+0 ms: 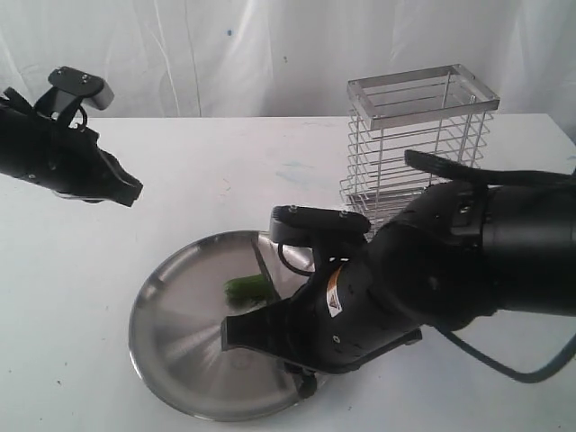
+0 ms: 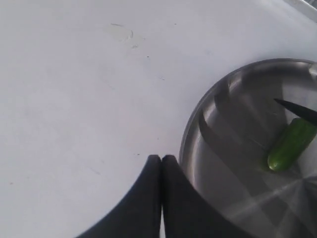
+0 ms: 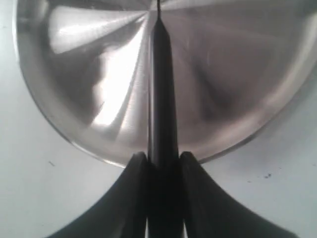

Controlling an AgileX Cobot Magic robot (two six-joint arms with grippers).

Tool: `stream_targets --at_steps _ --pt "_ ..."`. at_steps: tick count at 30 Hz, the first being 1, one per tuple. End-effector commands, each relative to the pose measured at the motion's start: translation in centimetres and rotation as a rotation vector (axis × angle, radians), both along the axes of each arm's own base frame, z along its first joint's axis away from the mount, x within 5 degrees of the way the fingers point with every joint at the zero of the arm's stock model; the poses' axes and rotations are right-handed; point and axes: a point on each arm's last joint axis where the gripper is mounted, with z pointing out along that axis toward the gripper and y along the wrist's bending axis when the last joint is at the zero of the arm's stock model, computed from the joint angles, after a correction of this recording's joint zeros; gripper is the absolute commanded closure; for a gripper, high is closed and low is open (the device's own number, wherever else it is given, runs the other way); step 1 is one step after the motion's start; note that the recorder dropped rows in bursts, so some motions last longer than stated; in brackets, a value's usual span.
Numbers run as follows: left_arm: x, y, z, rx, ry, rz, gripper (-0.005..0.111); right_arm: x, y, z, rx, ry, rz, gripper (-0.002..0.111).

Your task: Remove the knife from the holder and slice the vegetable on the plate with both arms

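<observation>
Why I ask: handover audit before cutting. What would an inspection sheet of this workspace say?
Surface: white table, faint smudges.
Job's things: vegetable lies uncut on plate; knife out of holder, blade tip near the vegetable.
Clutter: nothing seen.
Grippers: left gripper shut, empty, above table beside plate; right gripper shut on knife handle.
Cables: black cable loops off right arm.
Surroundings: white curtain behind.
</observation>
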Motion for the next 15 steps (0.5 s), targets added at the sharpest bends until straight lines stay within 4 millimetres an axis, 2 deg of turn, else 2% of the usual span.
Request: stream_targets --at_steps 1,5,9,15 --pt "-0.5 -0.4 -0.3 -0.118 -0.009 0.043 0.107 0.2 0.0 0.2 -0.035 -0.072 -0.024 0.108" --pt "-0.2 -1.5 0.4 -0.291 -0.067 0.010 0.107 0.4 0.2 0.2 -0.012 -0.081 -0.038 0.108" --pt "-0.1 -3.1 1.2 -0.480 -0.173 -0.155 0.107 0.6 0.5 -0.8 -0.029 -0.066 -0.036 0.108" --pt "1.0 -3.1 -0.9 -0.535 -0.126 -0.115 0.107 0.8 0.7 -1.3 -0.031 -0.062 -0.038 0.108"
